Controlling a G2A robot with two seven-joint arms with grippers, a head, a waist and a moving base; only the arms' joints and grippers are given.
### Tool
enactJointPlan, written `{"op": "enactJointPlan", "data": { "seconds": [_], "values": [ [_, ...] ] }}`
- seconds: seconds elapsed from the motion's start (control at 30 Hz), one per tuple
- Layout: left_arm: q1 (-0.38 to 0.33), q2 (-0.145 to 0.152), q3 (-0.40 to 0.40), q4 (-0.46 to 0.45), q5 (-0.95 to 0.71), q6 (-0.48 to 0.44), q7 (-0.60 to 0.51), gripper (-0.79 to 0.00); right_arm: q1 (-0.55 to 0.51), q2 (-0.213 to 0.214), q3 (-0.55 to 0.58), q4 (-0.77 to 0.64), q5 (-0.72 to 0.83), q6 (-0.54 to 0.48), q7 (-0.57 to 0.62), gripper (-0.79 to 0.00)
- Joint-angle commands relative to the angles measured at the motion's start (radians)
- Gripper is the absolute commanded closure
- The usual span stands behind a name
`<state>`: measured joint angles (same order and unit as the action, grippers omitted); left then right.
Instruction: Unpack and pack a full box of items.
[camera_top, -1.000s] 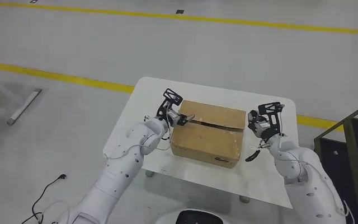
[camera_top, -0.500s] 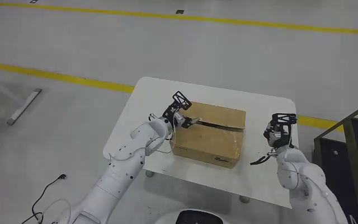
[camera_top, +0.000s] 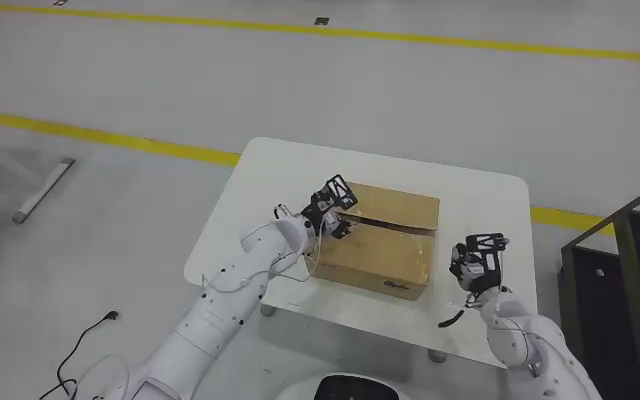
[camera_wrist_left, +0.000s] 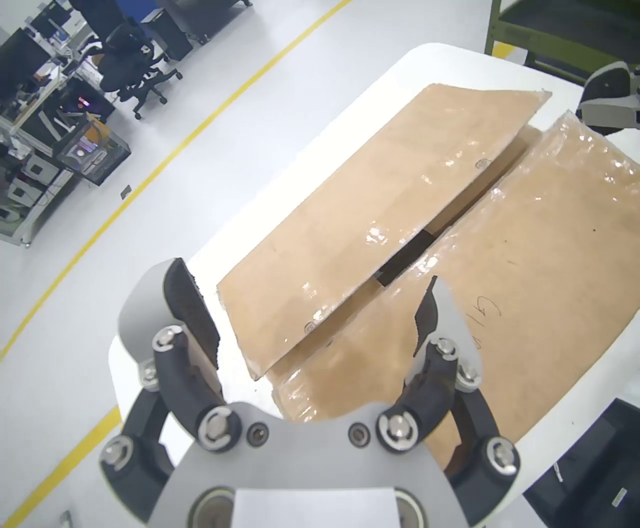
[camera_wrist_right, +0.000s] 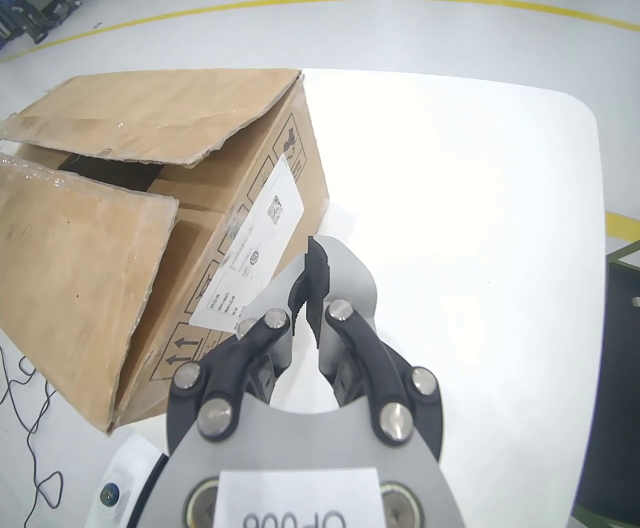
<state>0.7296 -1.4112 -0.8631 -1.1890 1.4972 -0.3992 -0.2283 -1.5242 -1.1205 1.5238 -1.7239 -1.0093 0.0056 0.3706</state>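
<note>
Hovering spread, the left claw (camera_wrist_left: 307, 285) sits over the box's (camera_top: 385, 235) left end.
The box stands mid-counter (camera_top: 270, 180), its long axis running from left edge to right edge, flaps ajar along that line. The right claw (camera_wrist_right: 310, 270), pressed together, hangs just beside its right end.

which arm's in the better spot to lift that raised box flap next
Left. The left gripper is open just over the box top, lined up with the raised flap corner by the seam. The right gripper is shut, off the box's end over the table, so it probably needs more repositioning.
</note>
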Motion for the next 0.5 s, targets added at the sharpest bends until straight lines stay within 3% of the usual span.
{"op": "enactJointPlan", "data": {
  "seconds": [0.0, 0.17, 0.47],
  "values": [
    [-0.017, -0.006, 0.024, 0.013, 0.028, -0.011, -0.009, -0.785, 0.007, -0.001, -0.006, 0.002, -0.001, 0.0, 0.001, 0.0],
    [-0.058, -0.025, 0.103, 0.067, 0.144, -0.008, -0.007, -0.785, 0.012, -0.004, -0.011, -0.001, -0.002, 0.012, 0.001, 0.0],
    [-0.11, -0.068, 0.167, 0.166, 0.224, 0.112, -0.021, -0.785, -0.002, -0.007, -0.002, -0.024, -0.006, 0.027, 0.012, 0.0]
  ]
}}
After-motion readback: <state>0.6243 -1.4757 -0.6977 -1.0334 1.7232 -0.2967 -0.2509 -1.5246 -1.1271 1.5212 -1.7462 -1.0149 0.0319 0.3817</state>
